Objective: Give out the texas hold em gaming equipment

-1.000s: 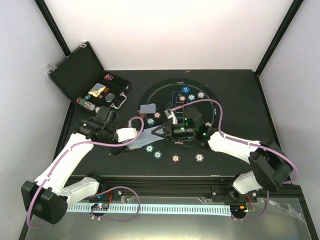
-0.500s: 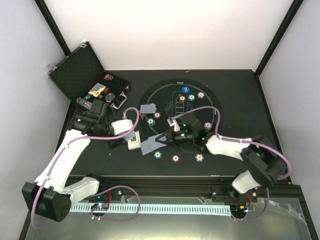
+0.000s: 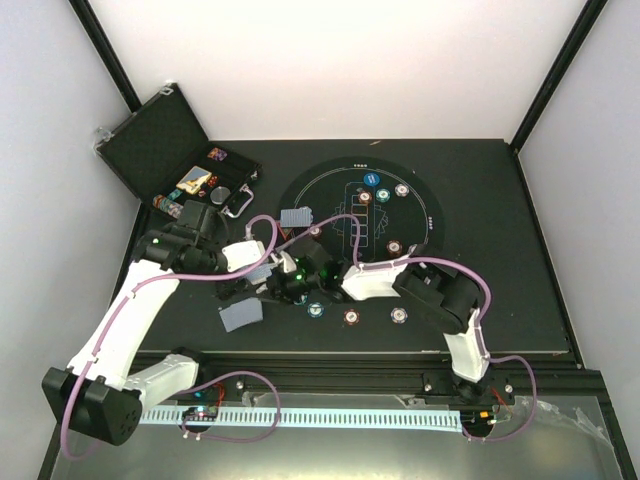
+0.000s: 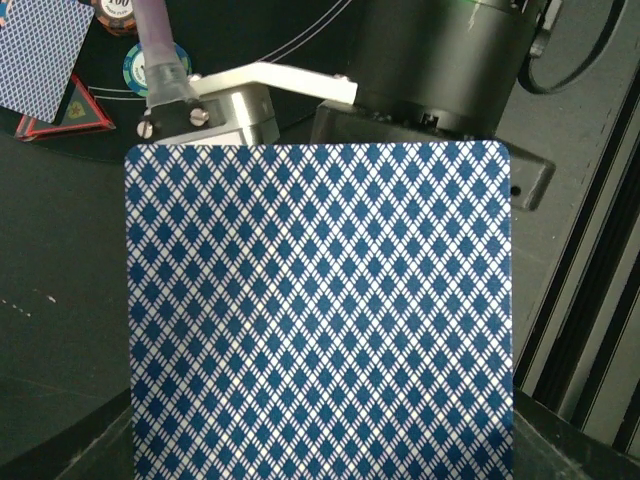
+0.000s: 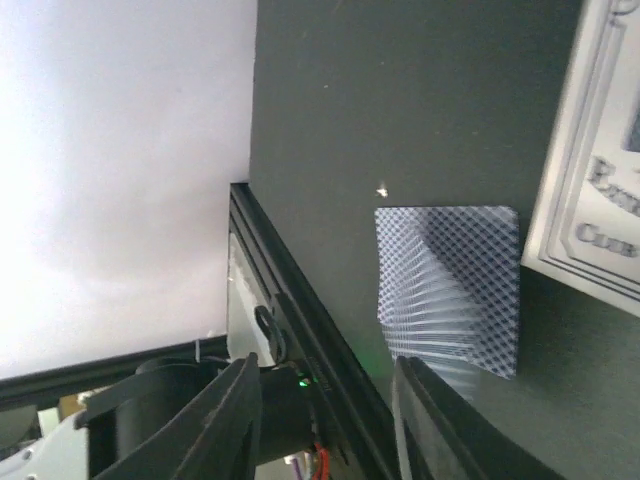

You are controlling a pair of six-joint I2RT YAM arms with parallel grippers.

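Observation:
My left gripper (image 3: 256, 277) is shut on a deck of blue-backed playing cards (image 4: 320, 310) that fills the left wrist view and hides its fingers. My right gripper (image 3: 266, 296) is open and empty, reaching far left, just right of two overlapping cards (image 3: 238, 317) lying face down on the table. Those cards show beyond the open fingers in the right wrist view (image 5: 450, 285). Another card (image 3: 297, 217) with a red triangle marker (image 4: 75, 105) lies at the mat's left edge. Several chips lie on the mat, such as a teal one (image 3: 383, 195) and a brown-red one (image 3: 351, 317).
The open black case (image 3: 150, 140) stands at the back left with more pieces in it. The round black mat (image 3: 330, 180) covers the table's middle. The right arm (image 3: 380, 278) stretches across the mat's front. The table's front rail (image 5: 300, 330) is close to the right gripper.
My right gripper carried two cards from the deck leftward and let them go at the front left of the table. My left gripper drew back left with the deck.

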